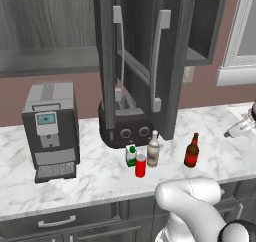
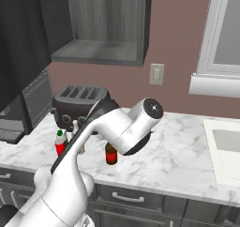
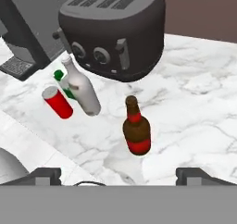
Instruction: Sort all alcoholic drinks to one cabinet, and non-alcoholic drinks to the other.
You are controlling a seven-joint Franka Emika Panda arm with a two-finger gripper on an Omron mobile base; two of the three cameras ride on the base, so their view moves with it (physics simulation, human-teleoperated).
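My hand (image 3: 118,174) hangs released, fingers spread wide, nothing held, above the marble desk (image 3: 199,107). The beer bottle (image 3: 136,128) stands alone at 12 o'clock from my fingertips. The tan bottle (image 3: 82,89), red can (image 3: 58,102) and green-capped bottle (image 3: 61,79) crowd together at 10 o'clock, touching or nearly so.

Risks: a descent off-centre clips the beer bottle's neck and topples it. Reaching into the cluster, one finger likely knocks a neighbour. The cabinet doors (image 1: 162,61) hang open overhead, a snag when lifting.
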